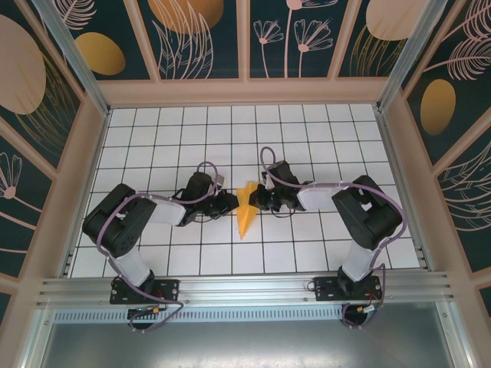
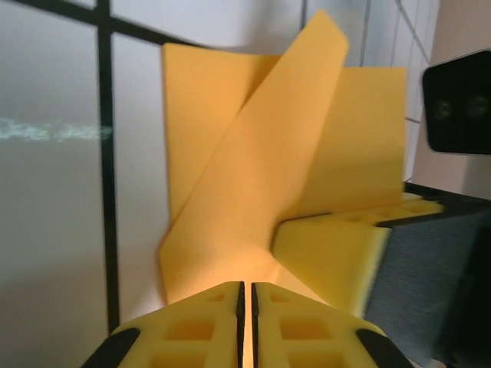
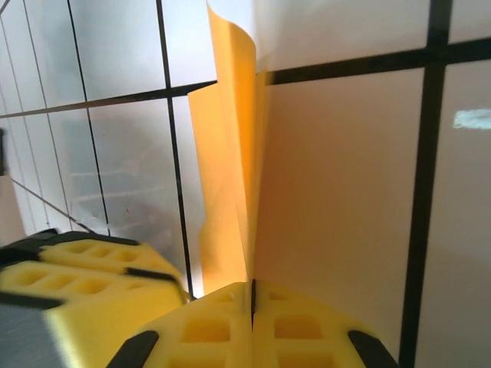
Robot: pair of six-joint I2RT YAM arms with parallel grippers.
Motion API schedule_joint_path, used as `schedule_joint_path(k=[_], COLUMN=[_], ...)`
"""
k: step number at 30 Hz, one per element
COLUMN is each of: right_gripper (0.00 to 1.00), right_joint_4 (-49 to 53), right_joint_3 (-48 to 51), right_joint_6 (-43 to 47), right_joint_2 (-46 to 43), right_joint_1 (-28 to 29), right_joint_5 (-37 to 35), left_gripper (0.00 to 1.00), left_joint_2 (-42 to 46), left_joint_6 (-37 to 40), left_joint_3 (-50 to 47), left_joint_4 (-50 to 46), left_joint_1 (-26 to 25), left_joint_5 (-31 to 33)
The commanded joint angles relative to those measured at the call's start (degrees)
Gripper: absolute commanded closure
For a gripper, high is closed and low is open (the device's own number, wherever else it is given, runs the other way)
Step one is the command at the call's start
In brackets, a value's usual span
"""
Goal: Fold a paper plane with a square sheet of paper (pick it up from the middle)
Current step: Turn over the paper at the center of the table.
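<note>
paper plane [image 1: 246, 210] half-folded, mid table [image 1: 322, 138], upright btw arms | left gripper [image 2: 246, 295] fingers near-together, pinching lower fold | right gripper [image 3: 252, 295] fingers pressed together on opp edge | why: prob. both sides clamped to keep centre crease aligned

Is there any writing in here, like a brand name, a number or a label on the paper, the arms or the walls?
None can be read.
The orange paper is plain, with no print.
The table carries only black grid lines.
The walls bear painted leaves and flowers, no letters.
The fittings at the arm bases are too small to tell whether they carry any label.
</note>
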State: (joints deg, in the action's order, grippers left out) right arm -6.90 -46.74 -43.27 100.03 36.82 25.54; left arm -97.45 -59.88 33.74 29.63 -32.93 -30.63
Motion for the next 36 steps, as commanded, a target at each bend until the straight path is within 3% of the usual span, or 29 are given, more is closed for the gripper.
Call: schedule_joint_path(k=[1,10,15,20,25,31,36], right_gripper=[0.99,0.98,0.98,0.96,0.91,0.76,0.55], right_joint_4=[9.86,48.22,56.11,57.19,57.37,53.22,50.25], right_joint_3=[-4.23,-22.71,-27.57,-31.11,-36.66,-38.74,-38.52], right_joint_6=[6.34,20.55,23.41,22.93,20.21,16.08,16.11], right_joint_2=[-5.22,-7.61,-2.23,6.57,15.43,17.76,15.05], right_joint_1=[-0.48,0.55,3.08,8.39,14.75,17.41,16.97], right_joint_5=[-6.11,-42.52,-54.68,-55.56,-53.51,-45.27,-39.52], left_gripper=[0.81,0.76,0.76,0.77,0.79,0.79,0.79], left_joint_2=[5.56,19.2,25.09,30.7,36.54,39.72,38.03], left_joint_6=[0.49,5.55,4.93,3.57,1.94,3.01,3.94], left_joint_3=[0.07,1.19,-0.4,-2.56,-5.19,-5.96,-6.17], left_joint_4=[-2.26,-16.98,-20.93,-24.65,-26.32,-27.39,-24.14], left_joint_1=[-0.18,-0.21,-0.11,1.61,5.24,6.3,6.3], left_joint_5=[3.79,21.69,29.85,35.02,35.79,34.92,31.16])
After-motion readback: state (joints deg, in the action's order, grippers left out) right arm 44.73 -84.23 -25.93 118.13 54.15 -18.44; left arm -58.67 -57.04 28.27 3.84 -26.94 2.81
